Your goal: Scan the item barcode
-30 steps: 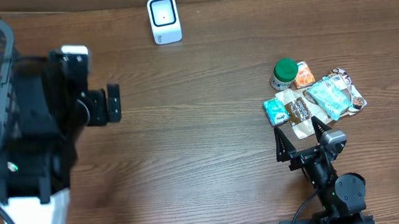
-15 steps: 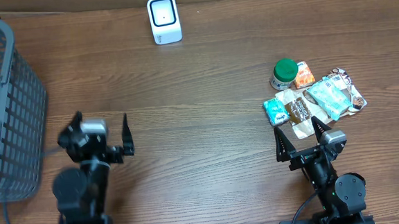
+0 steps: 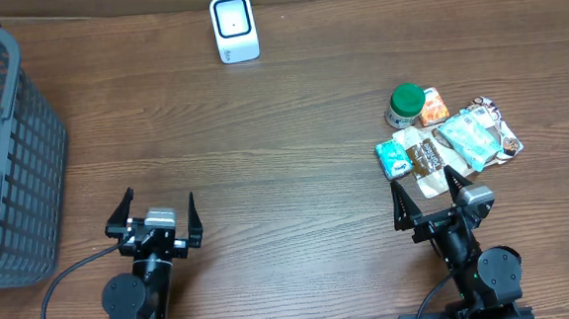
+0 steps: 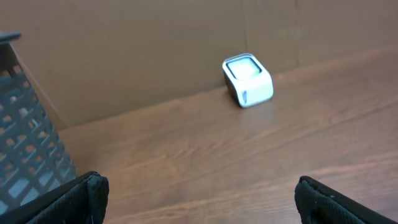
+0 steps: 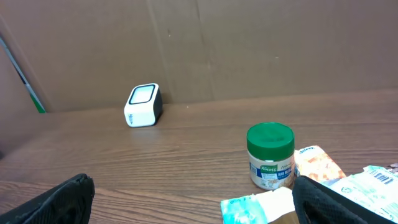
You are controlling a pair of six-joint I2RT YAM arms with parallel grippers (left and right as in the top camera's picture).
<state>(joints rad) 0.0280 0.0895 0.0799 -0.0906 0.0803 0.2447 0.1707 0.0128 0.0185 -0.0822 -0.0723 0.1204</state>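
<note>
A white barcode scanner (image 3: 234, 28) stands at the back of the table, also seen in the left wrist view as the scanner (image 4: 249, 79) and in the right wrist view as the scanner (image 5: 143, 104). The items lie in a pile at the right: a green-lidded jar (image 3: 407, 104) (image 5: 270, 155), an orange packet (image 3: 434, 105), a big teal packet (image 3: 469, 138), a small teal packet (image 3: 393, 158) and a brown bar (image 3: 425, 156). My right gripper (image 3: 423, 181) (image 5: 193, 205) is open just in front of the pile. My left gripper (image 3: 158, 197) (image 4: 202, 205) is open and empty at the front left.
A grey mesh basket (image 3: 7, 157) fills the left edge of the table, its wall showing as the basket (image 4: 25, 149) in the left wrist view. A brown cardboard wall runs behind the table. Bare wood lies between the two arms and the scanner.
My left arm has swung from beside the basket down to the front left of the table, fingers pointing toward the back. The right arm and the items have not moved.
</note>
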